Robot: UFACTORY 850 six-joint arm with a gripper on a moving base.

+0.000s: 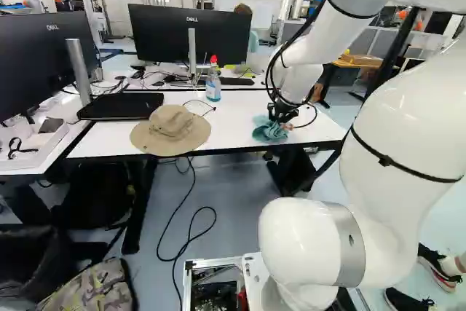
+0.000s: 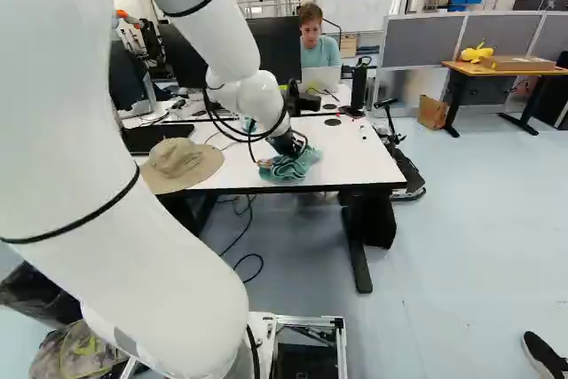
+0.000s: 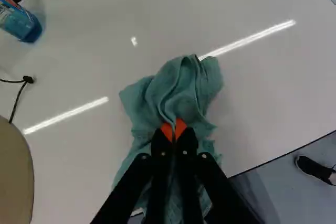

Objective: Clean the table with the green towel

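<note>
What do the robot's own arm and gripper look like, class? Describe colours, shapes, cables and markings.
The glossy white arm has thick, rounded, tube-like segments, ringed by thin black bands, with a silver-grey collar on a lower joint. Slim black cables loop outside its upper end. The black gripper has two slender fingers with bright orange pads.

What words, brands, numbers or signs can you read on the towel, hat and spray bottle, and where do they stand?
Spray bottle: has a printed label, too small and blurred to quote.
Green towel: no text visible.
Hat: no text visible.
Nothing quotable on these three.
</note>
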